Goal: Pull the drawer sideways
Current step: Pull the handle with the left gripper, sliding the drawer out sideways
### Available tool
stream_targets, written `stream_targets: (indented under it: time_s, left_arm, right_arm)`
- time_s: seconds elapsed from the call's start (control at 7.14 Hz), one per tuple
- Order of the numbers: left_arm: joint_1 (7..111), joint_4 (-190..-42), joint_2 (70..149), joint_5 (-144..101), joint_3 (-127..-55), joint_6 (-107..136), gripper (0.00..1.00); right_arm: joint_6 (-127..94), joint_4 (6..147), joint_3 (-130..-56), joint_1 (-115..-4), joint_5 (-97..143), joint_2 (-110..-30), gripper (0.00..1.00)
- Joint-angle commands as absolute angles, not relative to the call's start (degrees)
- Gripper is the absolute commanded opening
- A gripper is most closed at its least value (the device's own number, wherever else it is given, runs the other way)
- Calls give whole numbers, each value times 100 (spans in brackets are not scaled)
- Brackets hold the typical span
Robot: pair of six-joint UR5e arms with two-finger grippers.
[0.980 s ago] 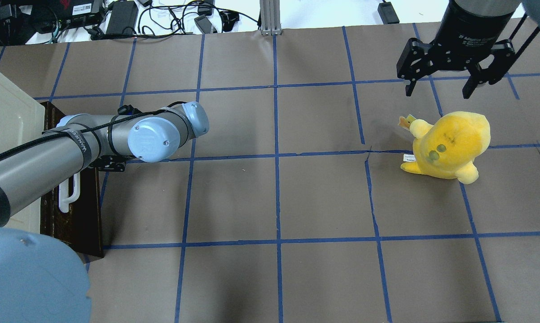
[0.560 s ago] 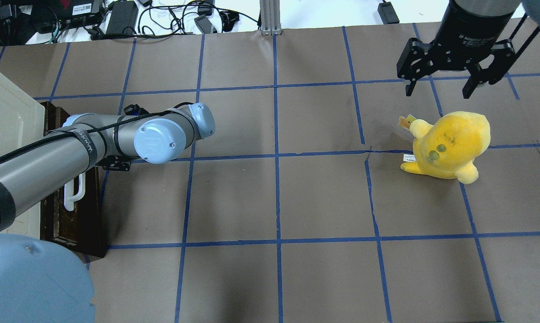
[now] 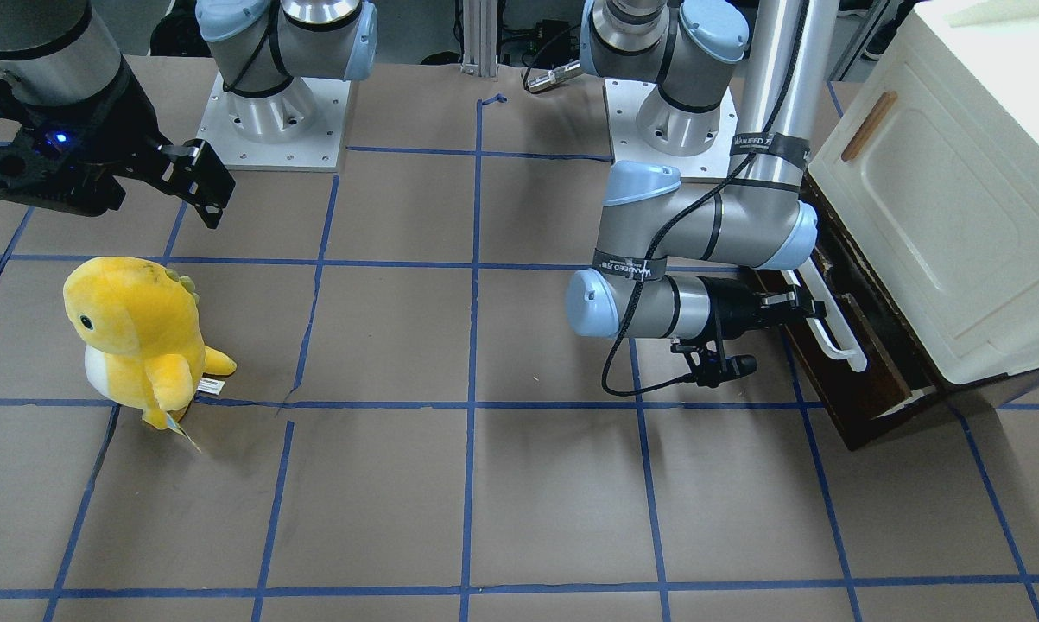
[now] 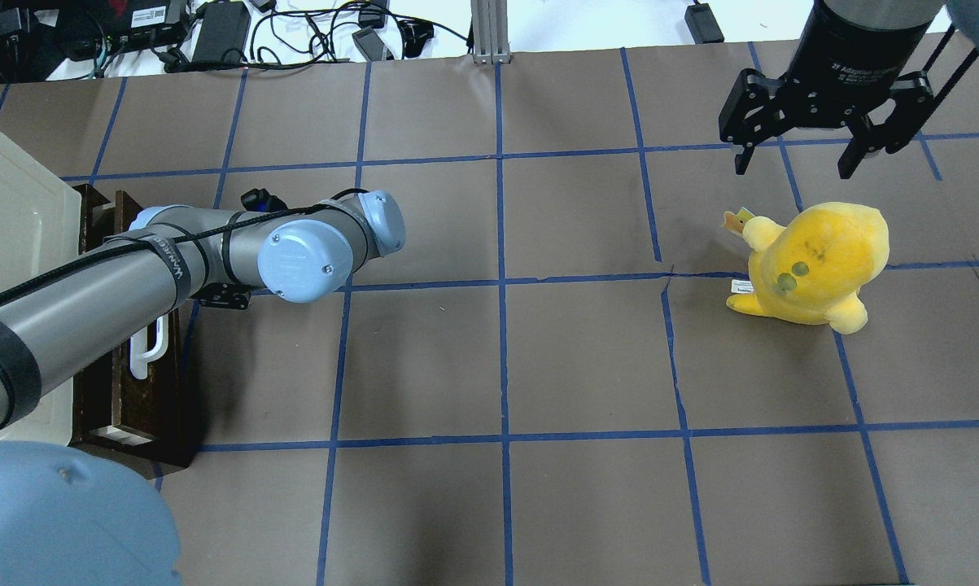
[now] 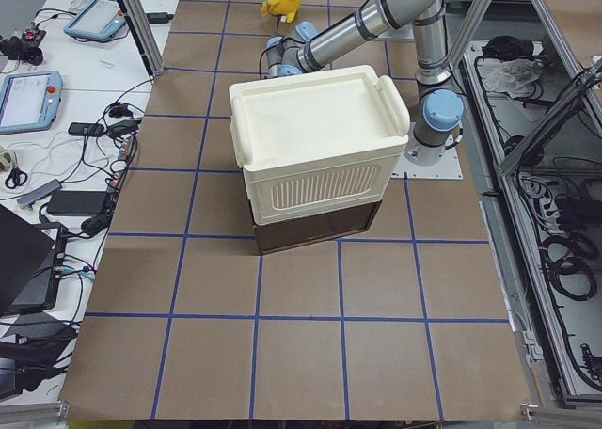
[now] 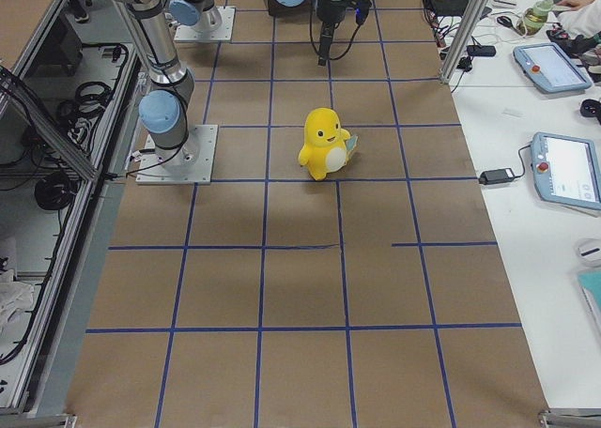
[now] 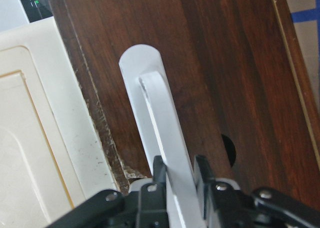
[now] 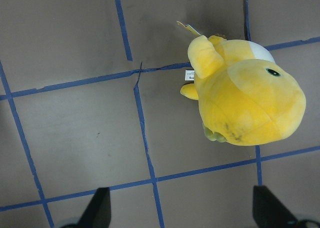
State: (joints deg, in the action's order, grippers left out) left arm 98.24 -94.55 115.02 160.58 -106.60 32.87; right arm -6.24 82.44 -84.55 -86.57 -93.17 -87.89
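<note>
Drawer (image 3: 873, 389) with a dark brown wooden front, set at the foot of a cream cabinet (image 3: 942, 199) and standing a little way out from under it, so that a thin strip of its pale inside shows at the ends. A long white bar handle (image 7: 155, 103) runs along the drawer front. The left hand (image 7: 180, 169) reaches in level from the side away from the cabinet. Its two black fingers (image 7: 202, 170) are clamped on the white bar, one on each side, partway along its length. The wrist view shows the rounded end of the bar just beyond the fingers, with the worn lower edge of the cabinet beside it.

The cabinet door faces the open tabletop (image 4: 497, 366) and carries a small wooden handle (image 3: 869, 125). The tabletop is covered in brown paper marked into squares with blue tape. A yellow plush toy (image 4: 815, 260) stands upright on it, well apart from the cabinet, toward the opposite end. The right hand (image 4: 793, 167) hangs above the tabletop near the toy, far from the cabinet, fingers spread apart and holding nothing.

Past the edge of the tabletop farthest from the robot lie black cables and power adapters (image 4: 220, 32). A white side table holds tablet screens (image 6: 563, 170), far from the cabinet.
</note>
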Motion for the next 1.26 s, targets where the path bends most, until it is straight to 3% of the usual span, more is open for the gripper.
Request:
stream_targets:
  time_s: [0.0,1.12]
  left_arm:
    - [9975,-9422,11522,16049,-10652,3287,18]
    - [10344,-9387,11513,16040,-10600,3199,18]
  right_arm:
    - [-624,8244,-8455,-8657,-9316,-8789,100]
    - [-624,8244,-8455,-8657,-9316,-8789,100]
